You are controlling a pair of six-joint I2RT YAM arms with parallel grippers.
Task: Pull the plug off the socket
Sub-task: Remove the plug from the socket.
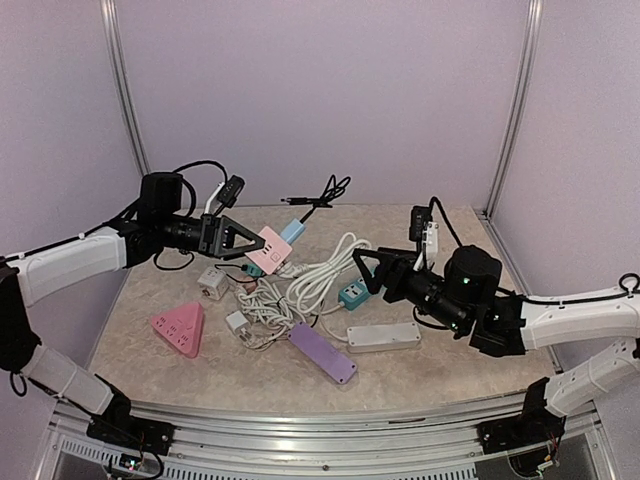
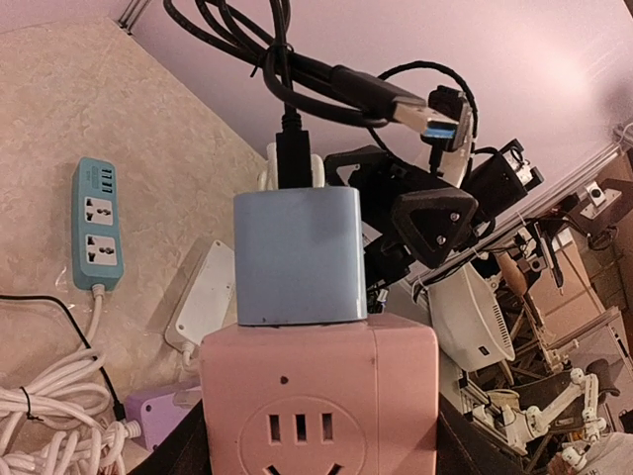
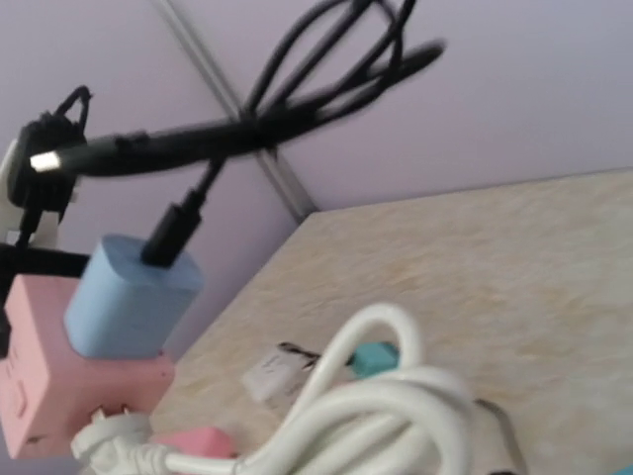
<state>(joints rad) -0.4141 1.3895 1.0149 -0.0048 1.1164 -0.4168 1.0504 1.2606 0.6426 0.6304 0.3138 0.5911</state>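
A pink cube socket (image 1: 270, 248) (image 2: 318, 396) (image 3: 40, 371) is held above the table, with my left gripper (image 1: 252, 244) (image 2: 316, 457) shut on its sides. A light blue plug (image 1: 292, 230) (image 2: 297, 255) (image 3: 134, 300) sits plugged into the cube's far face. A black cable (image 1: 318, 196) (image 2: 297, 69) runs from the plug towards the back wall. My right gripper (image 1: 366, 274) stands open to the right of the cube, apart from the plug, over the white cable bundle. Its fingers do not show in the right wrist view.
A coiled white cable (image 1: 310, 285) (image 3: 396, 396) lies mid-table. Around it are a teal power strip (image 1: 352, 293) (image 2: 96, 224), a white strip (image 1: 382, 336), a purple strip (image 1: 322, 352), a pink triangular socket (image 1: 180, 328) and a white cube adapter (image 1: 212, 281).
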